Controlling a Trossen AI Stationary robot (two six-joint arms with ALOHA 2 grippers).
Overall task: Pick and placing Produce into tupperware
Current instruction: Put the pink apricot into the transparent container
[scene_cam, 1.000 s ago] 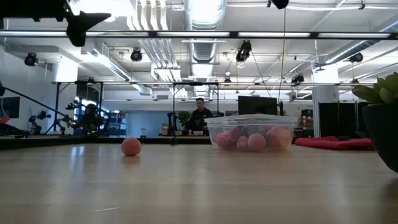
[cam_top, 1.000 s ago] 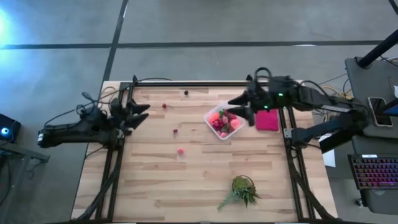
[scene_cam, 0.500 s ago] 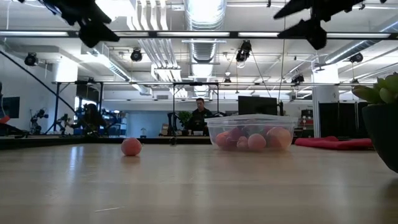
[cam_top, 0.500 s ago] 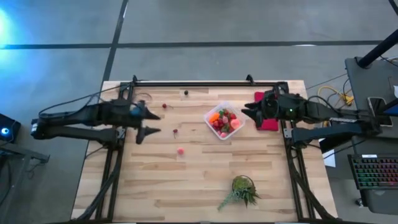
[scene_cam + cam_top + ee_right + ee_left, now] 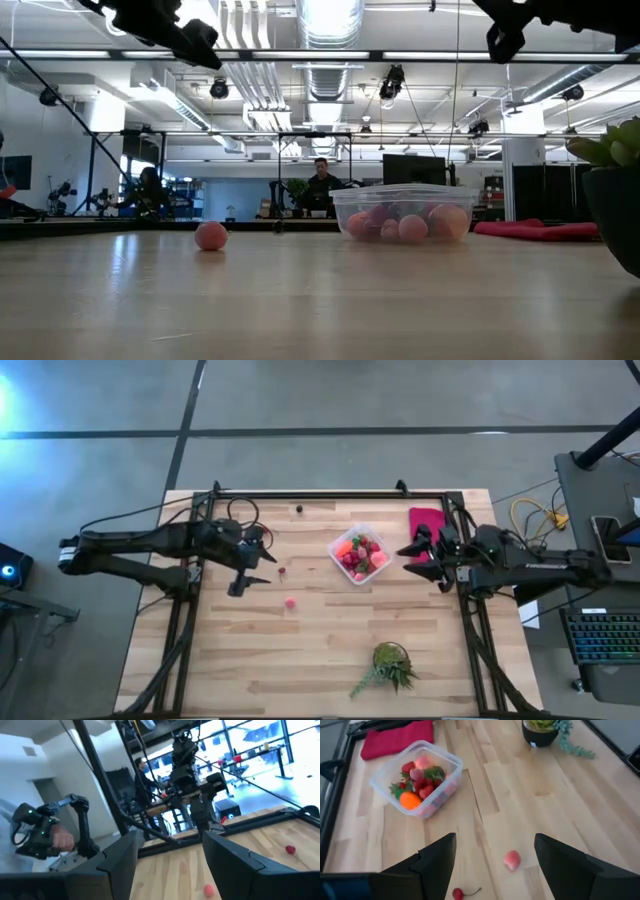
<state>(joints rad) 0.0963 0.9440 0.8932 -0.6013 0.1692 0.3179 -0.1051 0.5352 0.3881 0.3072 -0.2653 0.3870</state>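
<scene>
The wooden surface spreads below me inside its dark frame. My left arm reaches in from the left edge, and my left fingers hang above the boards, spread apart with nothing between them; through my left wrist view I see a pink piece on the wood in the gap between the two dark tips. My right arm reaches in across the right edge, and my right fingers hover just past the magenta cloth, parted and empty too, pointing across the surface toward the other arm.

The green leafy plant stands in its dark pot near the front edge, well apart from both arms. The magenta cloth lies flat at the far right corner.

The tupperware sits between my two arms, a little right of the middle and just beside the cloth. It already carries a heap of produce: red berries with green tops, pink pieces and one orange piece.

Some produce is outside it on the bare wood. A pink piece lies left of the tupperware, nearer the front. A small red cherry with a stem lies just ahead of my left fingers. One tiny dark piece sits near the far rail.
</scene>
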